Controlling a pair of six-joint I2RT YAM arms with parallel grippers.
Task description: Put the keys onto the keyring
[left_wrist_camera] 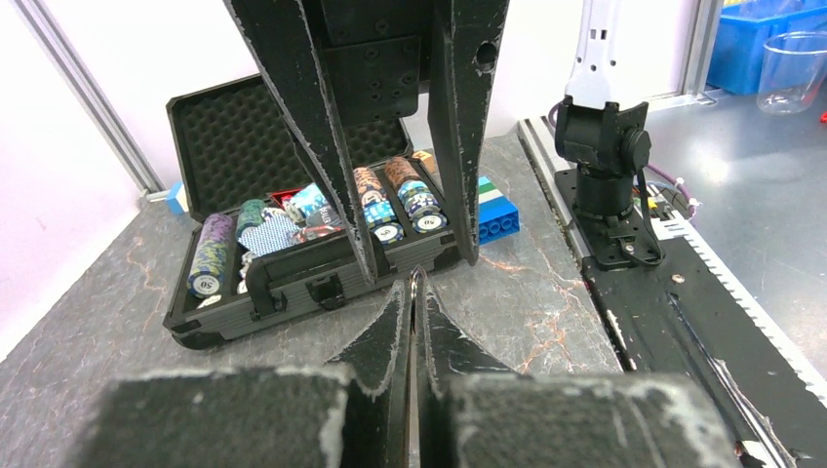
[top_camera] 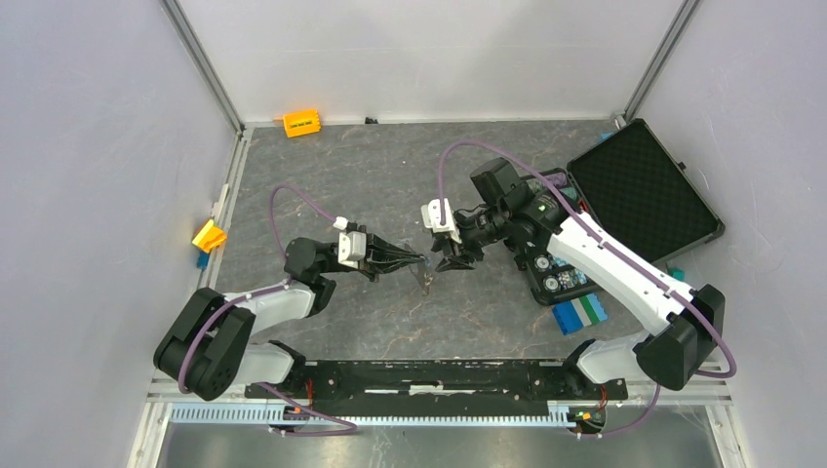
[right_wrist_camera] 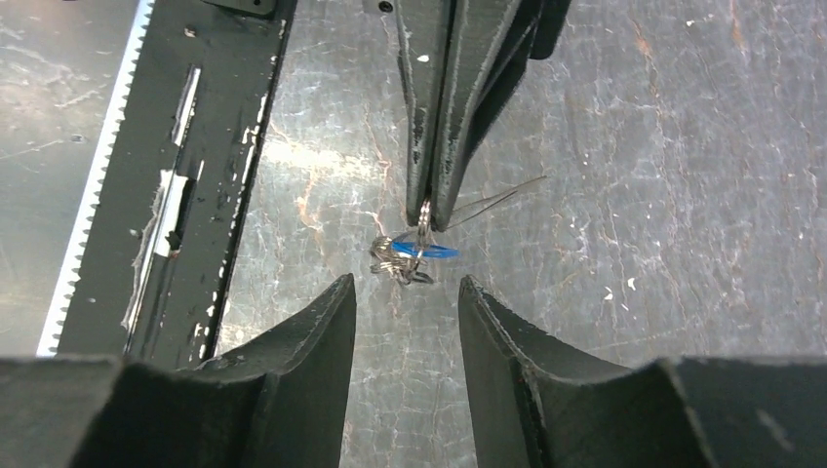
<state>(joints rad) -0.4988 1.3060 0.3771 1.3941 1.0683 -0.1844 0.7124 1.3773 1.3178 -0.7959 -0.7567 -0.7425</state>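
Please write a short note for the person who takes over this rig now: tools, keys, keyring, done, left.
Left tool: shut on the keyring, seen edge-on.
Right tool: open, empty, facing it closely.
Keys: small bunch with the blue tag, at the left tool's tips.
Done: cannot tell whether any key is on the ring.
Left: check that, thread the rest.

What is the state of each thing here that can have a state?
keyring: held, seen edge-on.
keys: bunched at the keyring's end; whether they are threaded on cannot be told.
left gripper: jaws shut on the keyring.
right gripper: jaws open, holding nothing.
case: open, lid laid back, chips inside.
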